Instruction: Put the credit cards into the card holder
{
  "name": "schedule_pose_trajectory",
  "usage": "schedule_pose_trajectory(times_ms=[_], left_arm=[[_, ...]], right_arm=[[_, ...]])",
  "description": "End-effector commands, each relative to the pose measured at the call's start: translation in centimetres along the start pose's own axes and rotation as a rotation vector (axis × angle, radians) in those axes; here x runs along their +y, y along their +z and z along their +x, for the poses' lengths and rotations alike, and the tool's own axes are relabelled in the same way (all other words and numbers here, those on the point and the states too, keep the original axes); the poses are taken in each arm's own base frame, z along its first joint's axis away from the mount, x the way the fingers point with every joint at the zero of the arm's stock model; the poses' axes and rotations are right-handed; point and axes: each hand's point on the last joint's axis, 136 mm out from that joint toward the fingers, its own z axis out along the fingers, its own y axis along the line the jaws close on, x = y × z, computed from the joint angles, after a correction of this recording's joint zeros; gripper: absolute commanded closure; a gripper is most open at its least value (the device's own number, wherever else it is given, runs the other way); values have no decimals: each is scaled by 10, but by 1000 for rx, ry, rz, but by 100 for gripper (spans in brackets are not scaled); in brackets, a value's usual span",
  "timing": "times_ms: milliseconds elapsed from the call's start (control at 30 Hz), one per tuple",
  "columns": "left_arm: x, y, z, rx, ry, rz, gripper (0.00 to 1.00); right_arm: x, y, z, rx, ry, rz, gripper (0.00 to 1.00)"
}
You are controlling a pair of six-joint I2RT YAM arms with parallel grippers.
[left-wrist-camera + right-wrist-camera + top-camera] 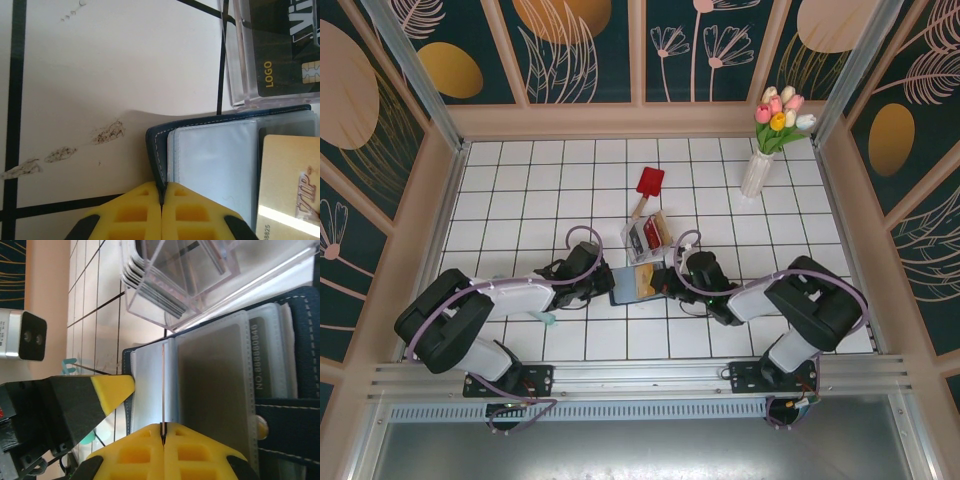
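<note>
The white tiled table point(520, 200), ruled in dark grid lines, bore grey scuff marks point(107, 132). The open card holder point(623, 285) lay at its centre, with a clear plastic box point(647, 236) just beside it at 12 o'clock. A red paddle point(648, 185) lay farther toward 12. A white vase point(757, 173) of tulips stood toward 2 o'clock.

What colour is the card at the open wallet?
Pale gold; the card shows best in the left wrist view.

Overhead; wrist close-ups of card holder point(215, 170)
</note>
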Motion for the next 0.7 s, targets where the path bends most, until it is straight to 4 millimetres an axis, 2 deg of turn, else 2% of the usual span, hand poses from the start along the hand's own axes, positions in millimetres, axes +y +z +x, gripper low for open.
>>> schedule_pose_trajectory(times_ms=[0,133,200,367,667], left_arm=[[17,-1,12,34,16,-61,91],[18,0,13,38,22,-65,96],[17,1,14,43,27,-60,100],[18,3,15,51,29,-65,100],[31,0,14,34,14,-123,100]], right_arm=[[-8,7,-3,-21,-23,41,100],[-17,14,3,-2,-22,78,100],[-13,18,6,10,-28,63,100],[-2,28,17,56,-22,23,100],[6,21,19,65,10,-12,100]])
